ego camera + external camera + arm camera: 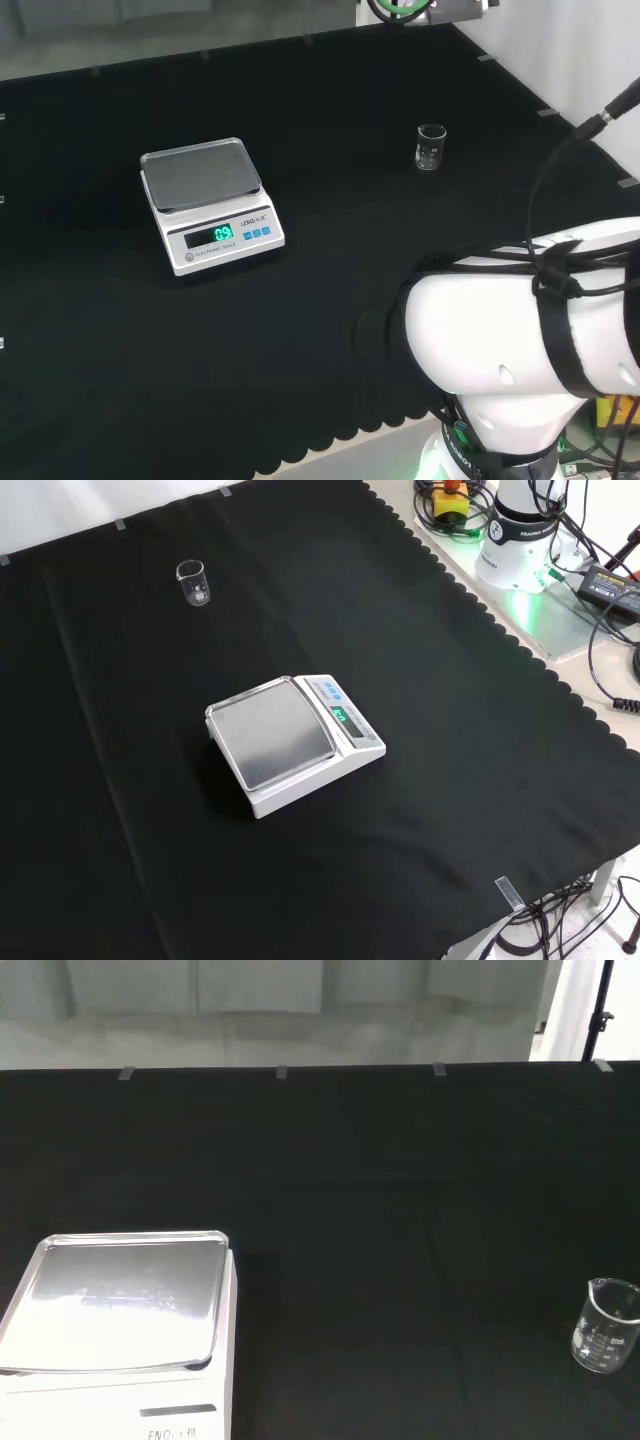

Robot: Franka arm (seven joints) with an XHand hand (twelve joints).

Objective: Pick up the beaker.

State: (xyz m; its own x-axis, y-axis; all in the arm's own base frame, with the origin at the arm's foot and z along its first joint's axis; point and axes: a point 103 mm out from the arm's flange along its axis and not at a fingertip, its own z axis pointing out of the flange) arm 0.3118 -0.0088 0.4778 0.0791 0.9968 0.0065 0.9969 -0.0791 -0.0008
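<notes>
I see the beaker [431,146] upright on the black cloth [330,260], well apart from the scale [210,204], to its right in my head view. My hand isn't holding the beaker, but I can't tell from here whether it's open or closed

the arm [500,350] is glossy white, with big rounded links. black cables [570,270] run along it, held by a broad black strap [565,340]. its round white base [520,540] has a dark ring with small print and glows green at the foot.
</notes>
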